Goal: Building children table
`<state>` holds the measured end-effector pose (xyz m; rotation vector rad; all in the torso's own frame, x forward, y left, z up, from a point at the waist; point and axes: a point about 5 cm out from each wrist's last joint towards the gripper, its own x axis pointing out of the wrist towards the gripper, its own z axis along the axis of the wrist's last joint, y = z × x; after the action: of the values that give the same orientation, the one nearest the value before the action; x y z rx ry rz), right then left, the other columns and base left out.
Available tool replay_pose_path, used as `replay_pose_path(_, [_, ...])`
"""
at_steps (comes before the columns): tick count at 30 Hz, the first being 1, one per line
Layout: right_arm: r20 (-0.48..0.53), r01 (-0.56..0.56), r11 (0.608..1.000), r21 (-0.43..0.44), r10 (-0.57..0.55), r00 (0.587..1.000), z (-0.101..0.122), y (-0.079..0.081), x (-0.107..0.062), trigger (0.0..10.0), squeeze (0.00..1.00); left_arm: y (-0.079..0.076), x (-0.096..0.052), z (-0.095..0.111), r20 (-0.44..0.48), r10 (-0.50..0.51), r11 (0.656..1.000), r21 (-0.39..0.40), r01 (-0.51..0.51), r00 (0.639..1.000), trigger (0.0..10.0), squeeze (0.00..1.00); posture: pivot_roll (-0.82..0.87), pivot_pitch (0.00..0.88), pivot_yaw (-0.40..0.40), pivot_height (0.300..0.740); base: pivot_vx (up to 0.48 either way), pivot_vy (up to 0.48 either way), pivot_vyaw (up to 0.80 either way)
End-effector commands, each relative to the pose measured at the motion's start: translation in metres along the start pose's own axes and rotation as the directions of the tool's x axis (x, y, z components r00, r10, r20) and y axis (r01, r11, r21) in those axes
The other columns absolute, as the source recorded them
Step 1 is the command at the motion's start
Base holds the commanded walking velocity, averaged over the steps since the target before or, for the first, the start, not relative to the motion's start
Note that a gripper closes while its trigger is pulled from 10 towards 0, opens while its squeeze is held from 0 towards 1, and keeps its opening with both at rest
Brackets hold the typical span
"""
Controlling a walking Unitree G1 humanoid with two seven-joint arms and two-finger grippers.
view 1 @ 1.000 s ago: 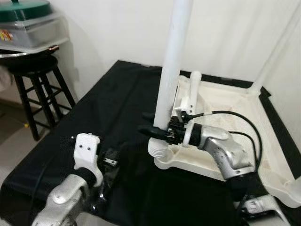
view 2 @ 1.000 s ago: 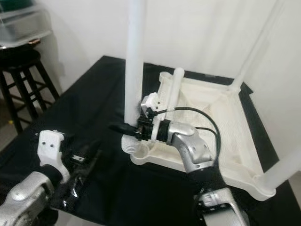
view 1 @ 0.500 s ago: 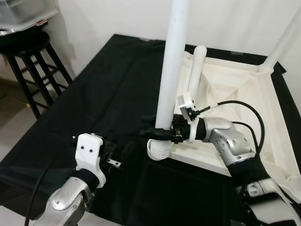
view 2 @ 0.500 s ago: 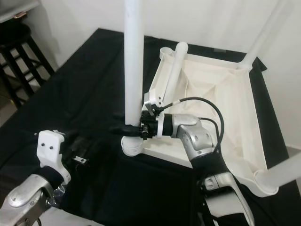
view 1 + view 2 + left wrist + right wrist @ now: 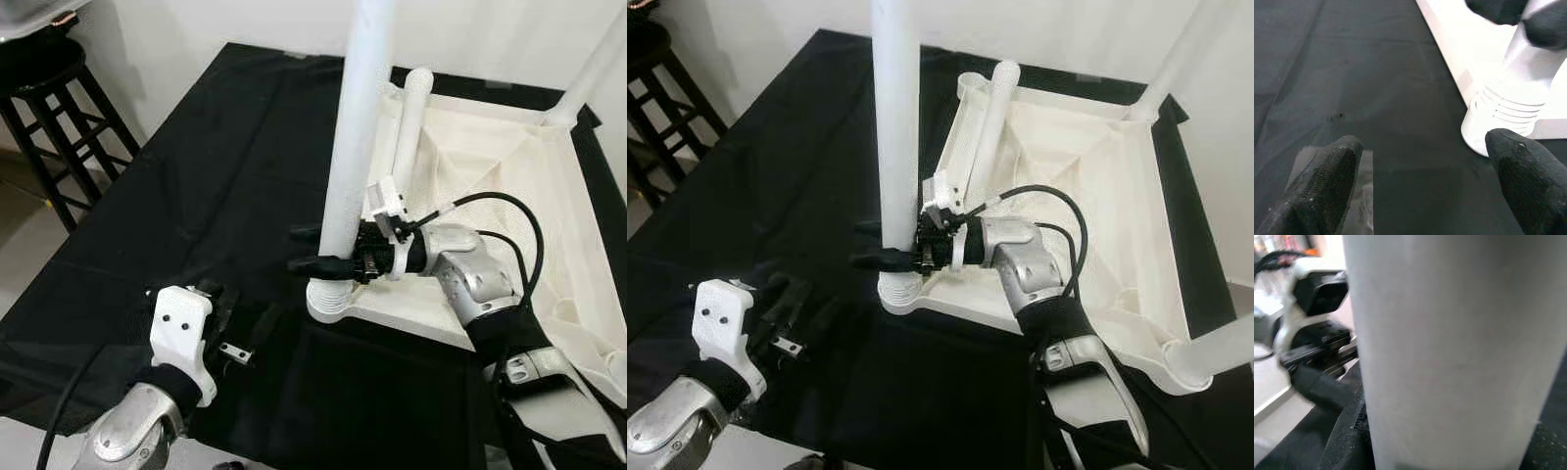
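Four white legs are showing on the upturned children's table (image 5: 490, 186), which is lying top-down on a black cloth (image 5: 216, 176). The near leg (image 5: 358, 127) is being held upright at its corner socket, its ribbed end not yet screwed in; a second leg (image 5: 409, 122) is lying loose in the tray-like underside, and two more are rising at the far corner (image 5: 593, 69) and near right corner (image 5: 1220, 352). All are smooth, round plastic tubes. The right gripper (image 5: 323, 250) is clenching the upright leg just above the socket, black fingers on either side. The left gripper (image 5: 1425, 171) is hovering low over the cloth near the socket, its rubbery fingers (image 5: 1327, 176) spread apart and holding nothing. One dark wooden stool (image 5: 59, 117) is standing beside the cloth.
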<state>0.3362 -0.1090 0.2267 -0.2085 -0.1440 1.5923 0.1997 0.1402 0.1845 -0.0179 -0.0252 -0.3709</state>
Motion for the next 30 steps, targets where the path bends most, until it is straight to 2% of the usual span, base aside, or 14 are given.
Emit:
replay_pose_path(1, [-0.128, -0.03, 0.993, 0.112, 0.044, 0.991, -0.04, 0.015, -0.007, 10.0, 0.0, -0.003, -0.004, 0.0, -0.012, -0.013, 1.0, -0.004, 0.013, 1.0, 10.0, 0.0, 0.01, 0.323, -0.082, 0.74, 0.0, 0.0, 0.0])
replay_pose_path(11, [-0.176, -0.054, 0.998, 0.015, 0.056, 0.983, -0.041, 0.008, -0.005, 10.0, 0.0, -0.004, -0.009, 0.001, -0.027, -0.014, 1.0, -0.007, 0.014, 1.0, 10.0, 0.0, 0.03, 0.329, -0.081, 0.74, 0.0, 0.0, 0.0])
replay_pose_path(17, [-0.165, -0.04, 0.998, 0.046, 0.047, 0.985, -0.044, 0.009, -0.006, 10.0, 0.0, -0.004, -0.009, 0.0, -0.031, -0.012, 1.0, -0.006, 0.012, 0.999, 10.0, 0.0, 0.03, 0.33, -0.083, 0.74, 0.0, 0.0, 0.0])
replay_pose_path(20, [-0.165, 0.023, 0.999, 0.042, -0.015, 0.986, -0.045, 0.01, -0.007, 10.0, 0.0, -0.004, -0.009, 0.0, -0.031, -0.012, 1.0, -0.007, 0.012, 0.999, 10.0, 0.0, 0.01, 0.324, -0.099, 0.74, 0.0, 0.0, 0.0])
replay_pose_path(21, [-0.194, 0.092, 0.995, 0.039, -0.083, 0.977, -0.047, 0.011, -0.008, 10.0, 0.0, -0.005, -0.008, -0.001, -0.031, -0.012, 1.0, -0.008, 0.012, 0.999, 10.0, 0.0, 0.0, 0.317, -0.114, 0.74, 0.0, 0.0, 0.0])
replay_pose_path(22, [-0.243, 0.243, 0.97, 0.011, -0.233, 0.941, -0.051, 0.012, -0.009, 10.0, 0.0, -0.006, -0.008, -0.002, -0.03, -0.011, 1.0, -0.01, 0.011, 0.999, 10.0, 0.0, -0.02, 0.311, -0.137, 0.74, 0.0, 0.0, 0.0])
replay_pose_path(23, [-0.243, 0.243, 0.97, 0.011, -0.233, 0.941, -0.051, 0.012, -0.009, 10.0, 0.0, -0.006, -0.008, -0.002, -0.03, -0.011, 1.0, -0.01, 0.011, 0.999, 10.0, 0.0, -0.02, 0.311, -0.137, 0.74, 0.0, 0.0, 0.0])
replay_pose_path(24, [-0.257, 0.527, 0.85, 0.006, -0.509, 0.822, -0.055, 0.015, -0.007, 10.0, 0.0, -0.006, -0.008, -0.002, -0.027, -0.005, 1.0, -0.017, 0.005, 1.0, 10.0, 0.0, -0.02, 0.306, -0.145, 0.74, 0.0, 0.0, 0.0])
replay_pose_path(25, [-0.257, 0.527, 0.85, 0.006, -0.509, 0.822, -0.055, 0.015, -0.007, 10.0, 0.0, -0.006, -0.008, -0.002, -0.027, -0.005, 1.0, -0.017, 0.005, 1.0, 10.0, 0.0, -0.02, 0.306, -0.145, 0.74, 0.0, 0.0, 0.0])
replay_pose_path(26, [-0.24, 0.763, 0.646, 0.02, -0.738, 0.631, -0.053, 0.022, -0.009, 10.0, 0.0, -0.006, -0.009, -0.002, -0.025, 0.001, 1.0, -0.023, -0.002, 1.0, 10.0, 0.0, -0.03, 0.3, -0.145, 0.74, 0.0, 0.0, 0.0])
replay_pose_path(27, [-0.24, 0.763, 0.646, 0.02, -0.738, 0.631, -0.053, 0.022, -0.009, 10.0, 0.0, -0.006, -0.009, -0.002, -0.025, 0.001, 1.0, -0.023, -0.002, 1.0, 10.0, 0.0, -0.03, 0.3, -0.145, 0.74, 0.0, 0.0, 0.0])
replay_pose_path(28, [-0.261, 0.887, 0.452, 0.098, -0.848, 0.461, -0.053, 0.039, -0.012, 10.0, 0.0, -0.005, -0.009, -0.002, -0.023, 0.007, 1.0, -0.03, -0.008, 1.0, 10.0, 0.0, -0.03, 0.297, -0.143, 0.74, 0.0, 0.0, 0.0])
replay_pose_path(29, [-0.261, 0.887, 0.452, 0.098, -0.848, 0.461, -0.053, 0.039, -0.012, 10.0, 0.0, -0.005, -0.009, -0.002, -0.023, 0.007, 1.0, -0.03, -0.008, 1.0, 10.0, 0.0, -0.03, 0.297, -0.143, 0.74, 0.0, 0.0, 0.0])
replay_pose_path(30, [-0.262, 0.929, 0.343, 0.142, -0.891, 0.369, -0.05, 0.064, -0.001, 10.0, 0.0, -0.003, -0.008, -0.001, -0.02, 0.015, 0.999, -0.037, -0.016, 1.0, 10.0, 0.0, -0.03, 0.301, -0.113, 0.74, 0.0, 0.0, 0.0])
